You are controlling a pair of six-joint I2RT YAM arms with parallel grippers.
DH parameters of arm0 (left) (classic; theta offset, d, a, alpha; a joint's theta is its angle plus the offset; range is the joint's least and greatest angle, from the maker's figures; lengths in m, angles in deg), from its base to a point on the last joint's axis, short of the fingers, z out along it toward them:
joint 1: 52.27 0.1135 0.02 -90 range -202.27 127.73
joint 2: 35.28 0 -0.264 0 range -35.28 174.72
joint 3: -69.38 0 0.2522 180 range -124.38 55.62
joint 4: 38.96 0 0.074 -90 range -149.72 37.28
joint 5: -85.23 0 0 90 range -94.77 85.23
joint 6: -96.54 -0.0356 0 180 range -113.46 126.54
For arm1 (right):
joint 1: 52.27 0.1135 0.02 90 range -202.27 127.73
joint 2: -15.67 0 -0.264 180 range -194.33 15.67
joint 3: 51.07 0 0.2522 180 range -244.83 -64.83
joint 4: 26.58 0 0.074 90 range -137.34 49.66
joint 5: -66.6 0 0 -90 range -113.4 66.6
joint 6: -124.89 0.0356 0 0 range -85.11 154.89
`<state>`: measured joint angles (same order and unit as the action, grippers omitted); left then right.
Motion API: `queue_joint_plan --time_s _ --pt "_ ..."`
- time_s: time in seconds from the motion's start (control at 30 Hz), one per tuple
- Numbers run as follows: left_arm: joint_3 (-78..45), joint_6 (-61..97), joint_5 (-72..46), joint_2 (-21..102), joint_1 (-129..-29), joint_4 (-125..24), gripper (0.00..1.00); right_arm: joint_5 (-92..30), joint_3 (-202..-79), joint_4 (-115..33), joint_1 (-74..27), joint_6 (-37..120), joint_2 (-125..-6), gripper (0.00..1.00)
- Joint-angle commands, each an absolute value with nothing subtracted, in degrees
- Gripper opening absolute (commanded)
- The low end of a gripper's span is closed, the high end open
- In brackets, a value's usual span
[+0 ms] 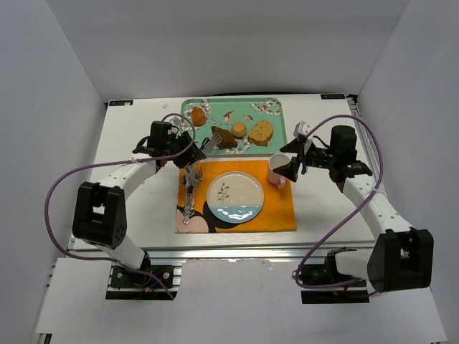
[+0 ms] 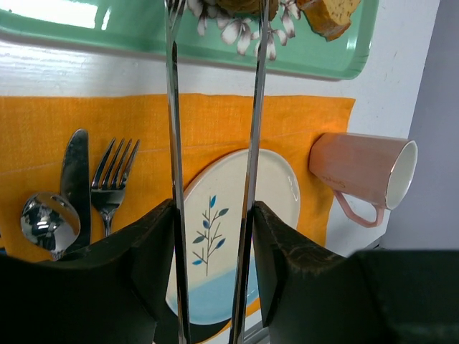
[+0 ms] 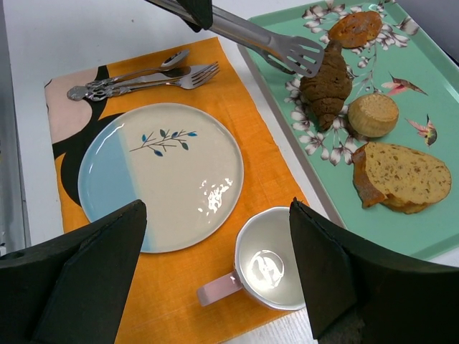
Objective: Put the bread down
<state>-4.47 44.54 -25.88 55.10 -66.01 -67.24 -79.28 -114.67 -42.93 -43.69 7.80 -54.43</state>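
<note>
White walls [image 1: 72,72] box three sides of the white worktop [image 1: 136,143]. An orange placemat [image 1: 276,211] lies by the near edge and a green tray [image 1: 215,107] at the far edge, with open worktop left and right. The bread [image 3: 326,79] lies on the tray. The left gripper [image 2: 214,236] clamps tongs [image 3: 247,34] reaching it; the right gripper [image 3: 215,215] gapes empty by a mug [image 3: 269,269].

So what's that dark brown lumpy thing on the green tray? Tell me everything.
That is the bread: a dark brown, ridged, croissant-like piece, crusty-looking and whole. It lies flat on the flowered green tray, close beside a small round bun. The slotted tip of metal tongs appears to touch its upper end.
</note>
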Motion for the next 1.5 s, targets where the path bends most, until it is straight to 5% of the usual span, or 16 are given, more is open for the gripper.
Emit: queue_joint_plan --time_s 0.0,0.83,1.3,1.47 --pt "-8.45 44.69 -27.54 56.03 -66.15 -65.29 0.55 -79.74 -114.22 -41.22 -44.19 7.74 -53.06 0.85" --pt "-11.34 44.42 -30.26 61.63 -66.15 -65.45 0.53 -80.27 -113.87 -41.21 -44.98 7.65 -53.07 0.85" --pt "-9.74 42.32 -29.82 54.00 -66.15 -68.44 0.05 -80.62 -113.61 -42.17 -45.42 7.23 -51.74 0.85" --pt "-7.22 41.63 -30.85 45.93 -66.23 -71.48 0.00 -80.87 -113.87 -42.45 -45.75 6.88 -51.81 0.85"
